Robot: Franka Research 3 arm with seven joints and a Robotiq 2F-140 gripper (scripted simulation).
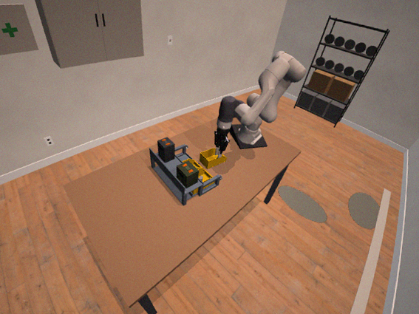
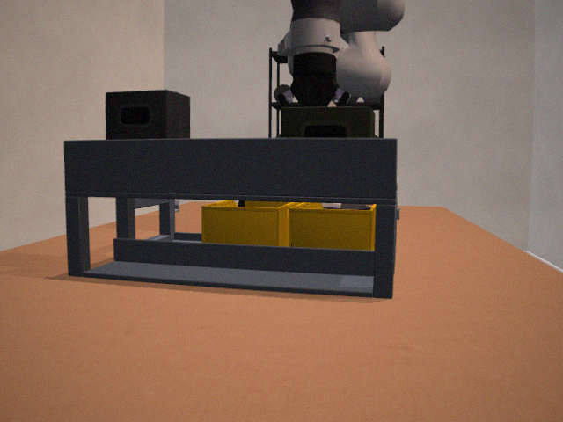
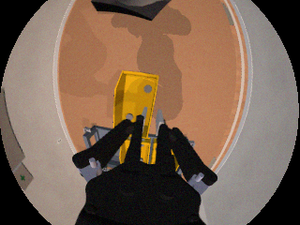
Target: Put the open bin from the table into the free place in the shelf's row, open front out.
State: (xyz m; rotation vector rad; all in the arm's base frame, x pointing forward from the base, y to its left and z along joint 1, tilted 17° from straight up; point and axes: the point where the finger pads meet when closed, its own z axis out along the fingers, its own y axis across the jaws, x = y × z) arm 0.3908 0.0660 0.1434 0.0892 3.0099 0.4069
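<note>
Top: bin on table, long axis 2–8 o'clock, outside shelf. Gripper above it.

Exterior: rack bins visible; gripper fingertips hidden.

Wrist: bin axis roughly 12–6; open front's direction unclear. Fingers narrow, gap showing, around the 3 o'clock wall, not clamped.

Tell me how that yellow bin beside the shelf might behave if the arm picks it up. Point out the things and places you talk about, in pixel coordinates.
The yellow bin (image 1: 207,161) (image 3: 133,100) probably stays stiff, given its straight walls. Tilted, its small round parts (image 3: 148,88) (image 3: 129,116) might slide, since they look loose.
</note>
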